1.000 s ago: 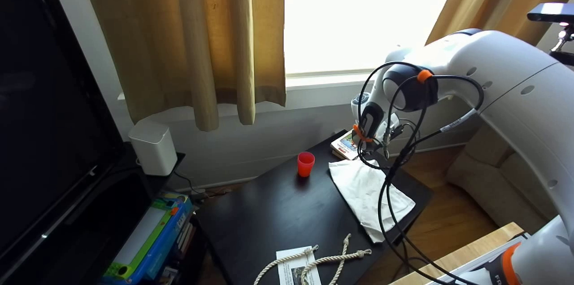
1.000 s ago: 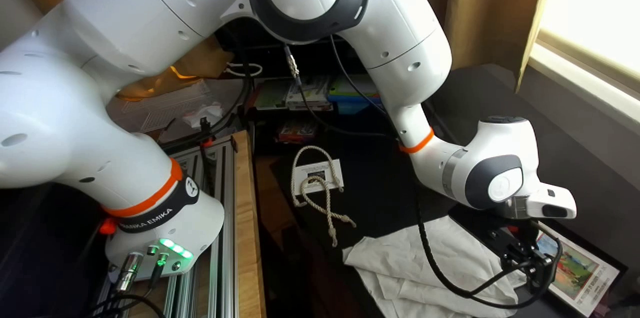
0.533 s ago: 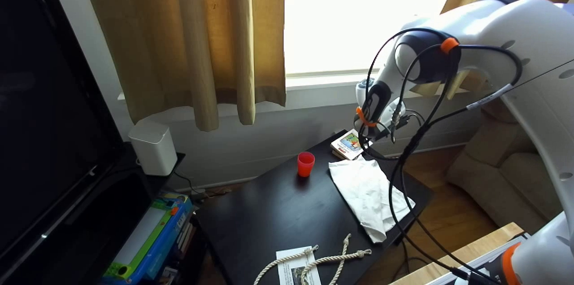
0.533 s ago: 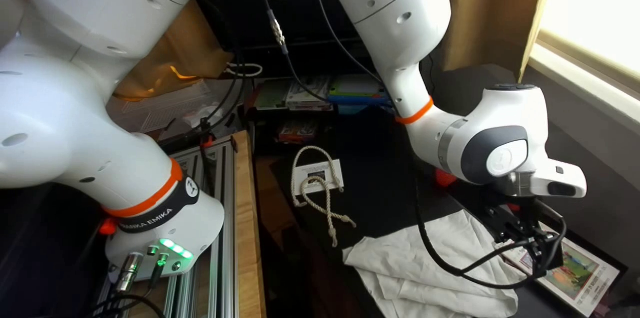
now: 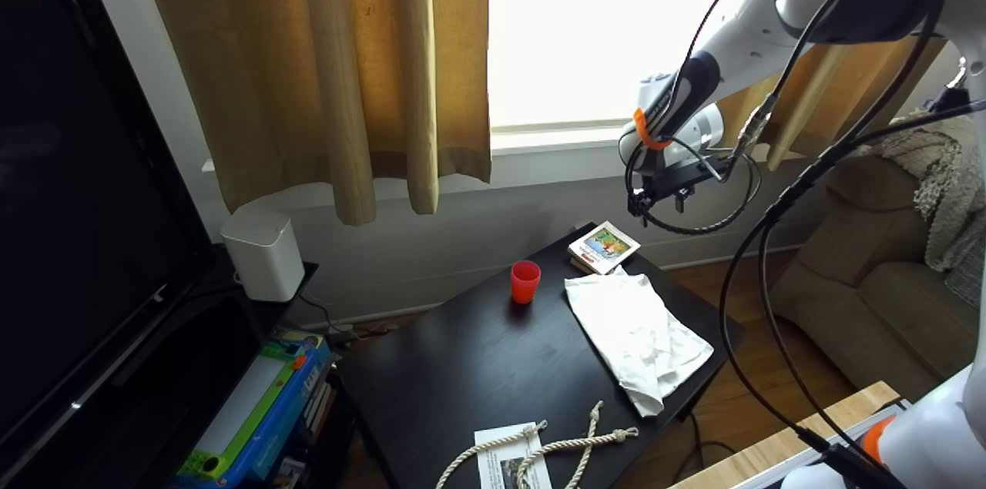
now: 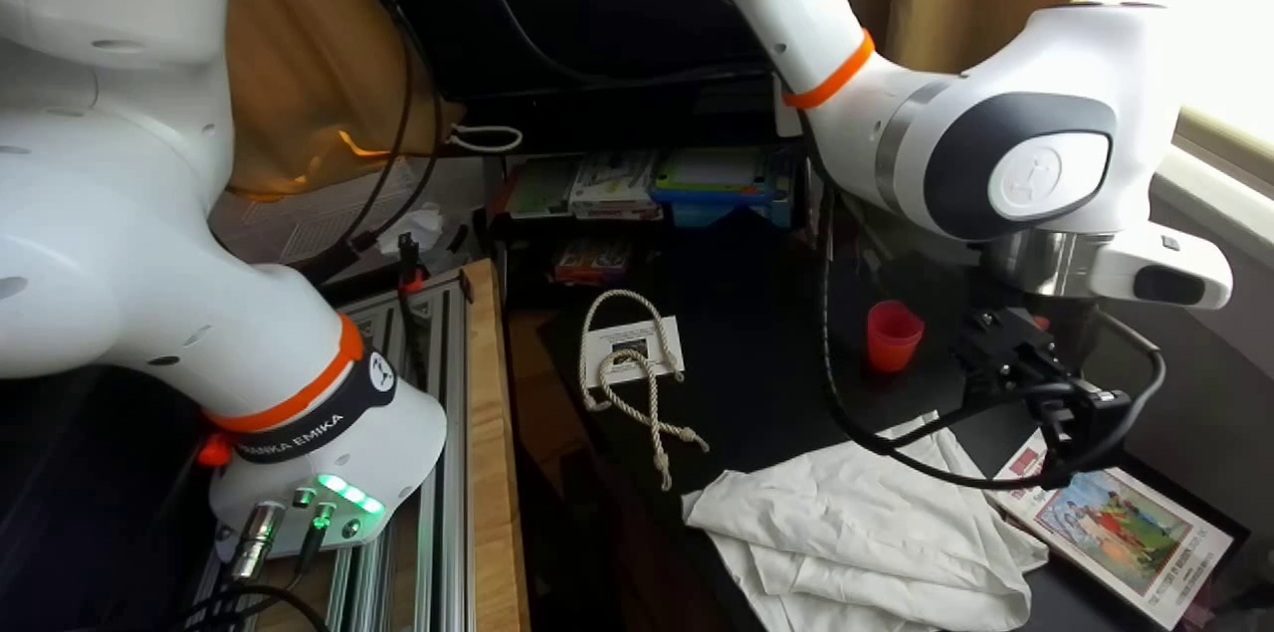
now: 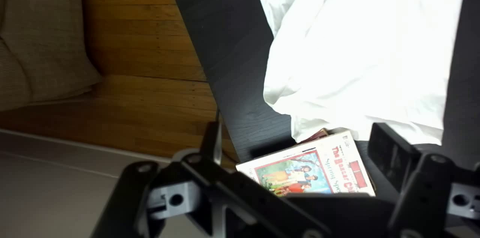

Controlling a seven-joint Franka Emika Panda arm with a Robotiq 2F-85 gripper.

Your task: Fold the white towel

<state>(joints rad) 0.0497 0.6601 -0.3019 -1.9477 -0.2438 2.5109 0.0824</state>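
Observation:
The white towel (image 5: 635,335) lies wrinkled on the dark table, in a roughly long rectangle with a layered flap on one side. Its folds also show in an exterior view (image 6: 856,542). In the wrist view the towel (image 7: 360,54) looks very bright, and its near edge lies against the books. My gripper (image 7: 302,146) is open, with its two fingers wide apart and nothing between them. In both exterior views the gripper (image 5: 659,200) (image 6: 1045,403) hangs well above the table, over the book end of the towel, and does not touch it.
A small stack of books (image 5: 605,246) lies at the towel's end near the wall. A red cup (image 5: 525,281) stands beside the towel. Rope (image 5: 570,444) and a printed card (image 5: 493,439) lie on the table (image 5: 462,350). A black cable hangs from my arm.
My arm and gripper have risen away from the table and the towel, uncovering the books and the red cup from view. The towel has kept its place and shape.

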